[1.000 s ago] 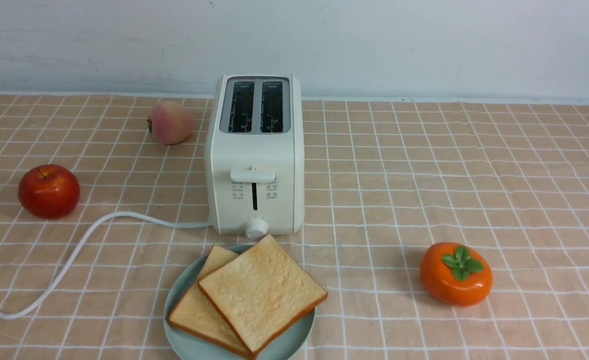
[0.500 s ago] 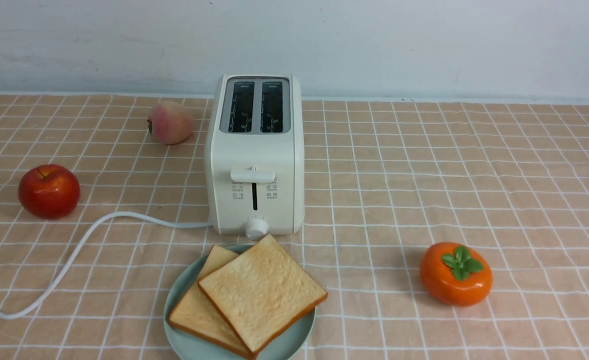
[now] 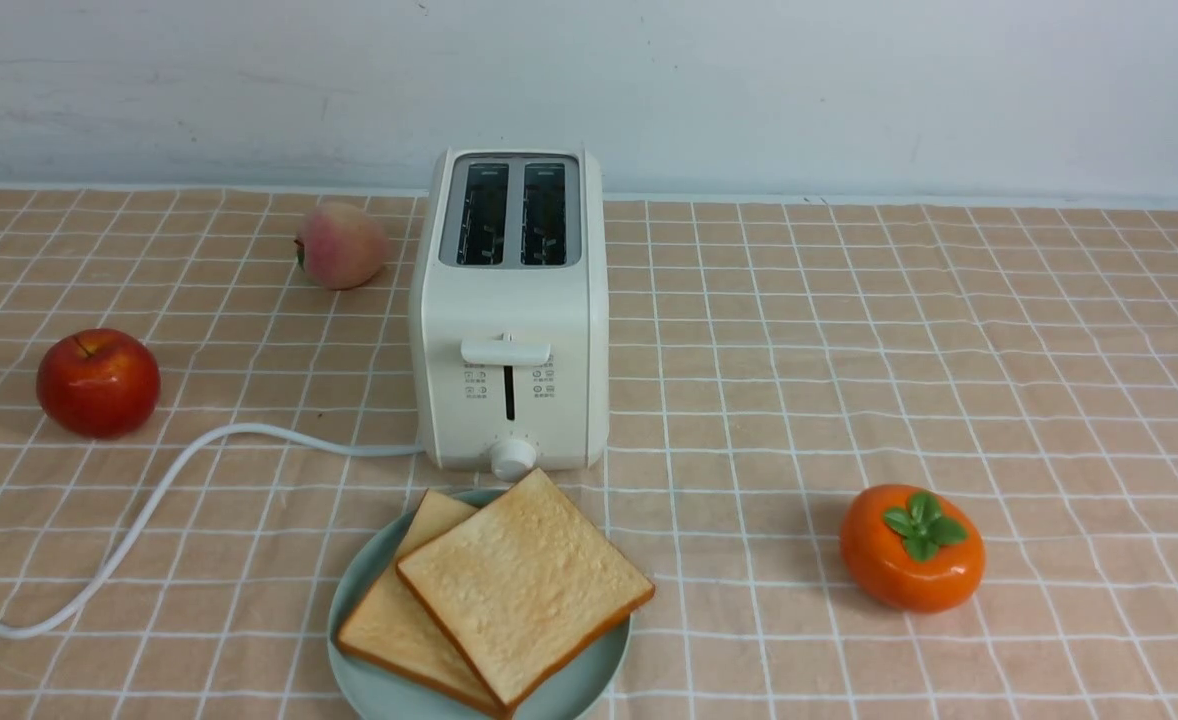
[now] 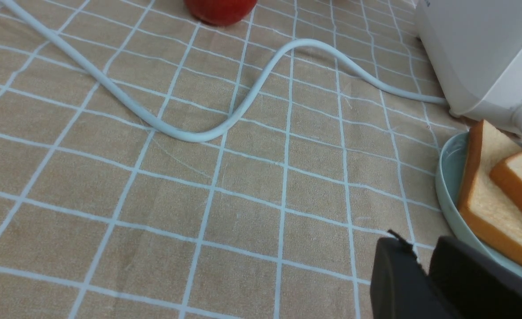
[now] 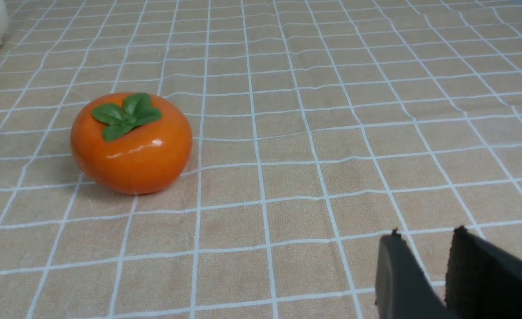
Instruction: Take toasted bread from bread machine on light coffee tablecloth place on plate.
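Note:
Two slices of toasted bread lie overlapped on the pale teal plate (image 3: pixel 374 690), the upper slice (image 3: pixel 524 585) over the lower slice (image 3: pixel 389 620). The plate sits just in front of the cream-white bread machine (image 3: pixel 509 300), whose two slots show no bread. All rest on the light coffee tablecloth (image 3: pixel 849 350). Neither gripper shows in the front view. In the left wrist view my left gripper (image 4: pixel 418 243) is part open and empty, low over the cloth, beside the plate's rim (image 4: pixel 447 177) and the toast (image 4: pixel 482 204). In the right wrist view my right gripper (image 5: pixel 427 235) is part open and empty over bare cloth.
A red apple (image 3: pixel 97 382) and a peach (image 3: pixel 341 245) lie left of the toaster. Its white cord (image 3: pixel 149 510) curves across the left front. An orange persimmon (image 3: pixel 911 548) sits front right, also in the right wrist view (image 5: pixel 130 141). A wall stands behind.

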